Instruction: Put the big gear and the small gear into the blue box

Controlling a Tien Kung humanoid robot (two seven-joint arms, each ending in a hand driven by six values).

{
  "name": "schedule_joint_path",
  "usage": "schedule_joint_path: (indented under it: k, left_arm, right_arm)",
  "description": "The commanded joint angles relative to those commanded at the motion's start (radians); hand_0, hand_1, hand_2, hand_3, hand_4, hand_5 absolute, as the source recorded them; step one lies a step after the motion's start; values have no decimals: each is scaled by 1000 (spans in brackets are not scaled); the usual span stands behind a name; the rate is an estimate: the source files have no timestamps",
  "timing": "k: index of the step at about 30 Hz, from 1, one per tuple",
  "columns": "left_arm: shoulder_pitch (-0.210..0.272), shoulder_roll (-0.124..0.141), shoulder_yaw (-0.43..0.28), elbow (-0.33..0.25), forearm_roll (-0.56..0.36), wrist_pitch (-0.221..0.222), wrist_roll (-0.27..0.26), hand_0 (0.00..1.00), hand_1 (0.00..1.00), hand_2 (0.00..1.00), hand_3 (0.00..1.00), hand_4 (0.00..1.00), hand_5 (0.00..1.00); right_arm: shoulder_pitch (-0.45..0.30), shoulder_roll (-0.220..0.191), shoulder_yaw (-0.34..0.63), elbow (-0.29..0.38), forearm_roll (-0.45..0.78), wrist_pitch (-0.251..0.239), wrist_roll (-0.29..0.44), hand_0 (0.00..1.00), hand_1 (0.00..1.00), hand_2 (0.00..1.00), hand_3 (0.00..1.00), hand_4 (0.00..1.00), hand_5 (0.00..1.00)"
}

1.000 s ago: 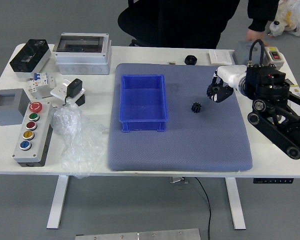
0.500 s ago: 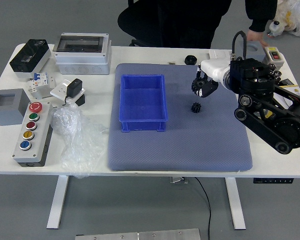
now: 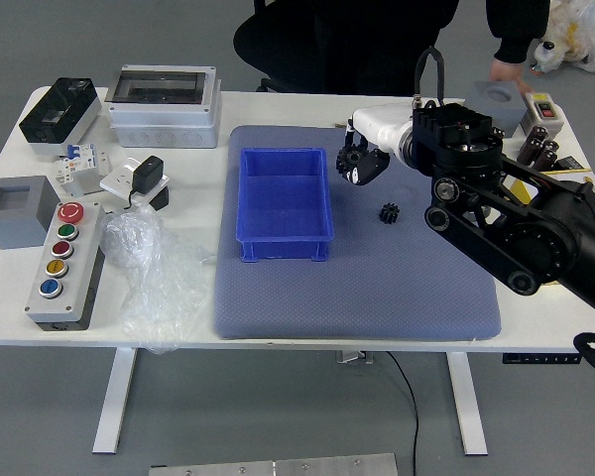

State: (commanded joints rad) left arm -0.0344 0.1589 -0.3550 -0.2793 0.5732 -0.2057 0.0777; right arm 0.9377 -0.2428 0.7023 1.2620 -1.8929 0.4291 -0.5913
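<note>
So the only writing I can spot is on the label of the switch box [image 3: 544, 111], between 2 and 3 o'clock from the blue box [image 3: 283, 245], and the print's too small to read, so no brand from me. The small gear [image 3: 389, 213] sits on the grey-blue mat [image 3: 367, 302], roughly 6 o'clock from the robot's right hand [image 3: 385, 134] and apart from it. That hand hangs over the mat, with the blue box at about its 8 o'clock. Can't tell if it's open or clamped on something, and I can't make out the big gear either. A person's hand [image 3: 508, 71] is at the far edge, 2 o'clock from the box.
</note>
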Motion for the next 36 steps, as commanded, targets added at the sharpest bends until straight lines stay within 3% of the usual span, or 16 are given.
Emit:
schedule_joint_path:
  k: [22, 31, 32, 36]
  left_arm:
    - [-23, -15, 48, 1, -17, 0, 1, 867, 844, 838, 798, 614, 380]
    - [-31, -12, 63, 2, -19, 1, 1, 867, 844, 838, 796, 612, 378]
    - [-31, -12, 63, 2, -20, 1, 1, 867, 844, 838, 797, 612, 379]
    - [-31, -11, 63, 2, -19, 1, 1, 867, 844, 838, 797, 612, 379]
  right_arm:
    - [31, 153, -73, -176, 97, -85, 70, 384, 358, 433, 613, 466, 165]
    - [33, 166, -81, -207, 120, -105, 89, 385, 358, 433, 612, 466, 167]
    - [33, 165, -79, -208, 122, -105, 89, 392, 386, 484, 625, 532, 194]
    - [32, 162, -70, -208, 126, -101, 86, 392, 386, 484, 625, 532, 194]
